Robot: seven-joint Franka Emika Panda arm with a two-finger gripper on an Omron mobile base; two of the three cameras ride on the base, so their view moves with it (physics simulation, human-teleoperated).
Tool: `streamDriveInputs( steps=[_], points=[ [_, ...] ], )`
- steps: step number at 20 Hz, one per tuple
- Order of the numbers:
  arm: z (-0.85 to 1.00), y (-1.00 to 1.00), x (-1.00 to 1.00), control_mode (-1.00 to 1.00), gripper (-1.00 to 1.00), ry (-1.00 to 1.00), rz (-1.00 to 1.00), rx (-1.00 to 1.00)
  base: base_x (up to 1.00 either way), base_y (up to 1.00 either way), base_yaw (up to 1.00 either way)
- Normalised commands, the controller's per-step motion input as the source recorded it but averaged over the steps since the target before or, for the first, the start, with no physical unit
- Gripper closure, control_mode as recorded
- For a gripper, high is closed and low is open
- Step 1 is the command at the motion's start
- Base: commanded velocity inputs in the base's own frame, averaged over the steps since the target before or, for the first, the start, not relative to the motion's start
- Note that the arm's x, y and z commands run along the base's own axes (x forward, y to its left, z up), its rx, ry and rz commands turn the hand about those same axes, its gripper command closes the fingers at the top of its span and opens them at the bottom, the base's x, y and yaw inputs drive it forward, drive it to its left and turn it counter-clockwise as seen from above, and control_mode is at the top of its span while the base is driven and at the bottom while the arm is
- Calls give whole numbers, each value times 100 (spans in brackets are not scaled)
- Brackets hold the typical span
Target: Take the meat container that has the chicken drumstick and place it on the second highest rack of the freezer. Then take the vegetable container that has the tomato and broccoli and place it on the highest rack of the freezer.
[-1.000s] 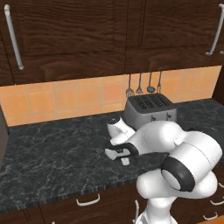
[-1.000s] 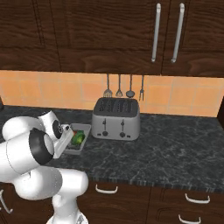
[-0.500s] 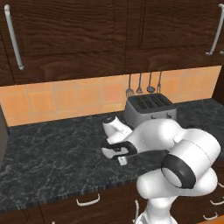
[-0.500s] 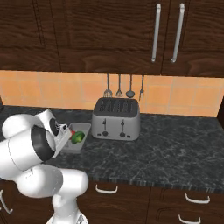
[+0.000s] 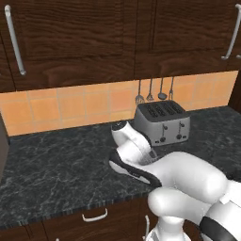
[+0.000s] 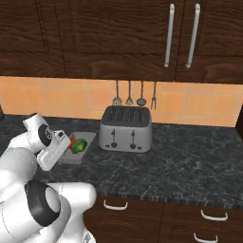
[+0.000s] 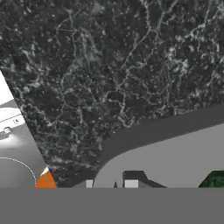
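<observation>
The arm's pose had changed a good deal over the last second. The arm's elbow had dropped lower in both base views, while the gripper (image 7: 110,184) stayed low over the counter (image 6: 190,161), at the near edge of the vegetable tray (image 6: 76,158). That tray, with the tomato (image 6: 71,141) and broccoli (image 6: 79,145) in it, was still just beside the toaster (image 6: 126,129). I could not tell whether the fingers were spread or closed on the rim. I judged the tray was already moving with the gripper.
</observation>
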Motion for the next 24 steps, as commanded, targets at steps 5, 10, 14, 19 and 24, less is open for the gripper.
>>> streamDriveInputs(
  steps=[5, 10, 14, 19, 24],
  points=[
    [100, 0, -81, -100, 100, -22, 0, 0, 0, 0, 0],
    [100, -7, -67, -100, 100, -18, 1, 0, 0, 0, 0],
    [100, -18, -58, -100, 100, -8, 1, 2, 0, 0, 0],
    [100, -7, -45, -100, 100, 5, 0, 1, 0, 0, 0],
    [98, 0, -40, -100, 100, 23, 4, 0, 0, 0, 0]
  ],
)
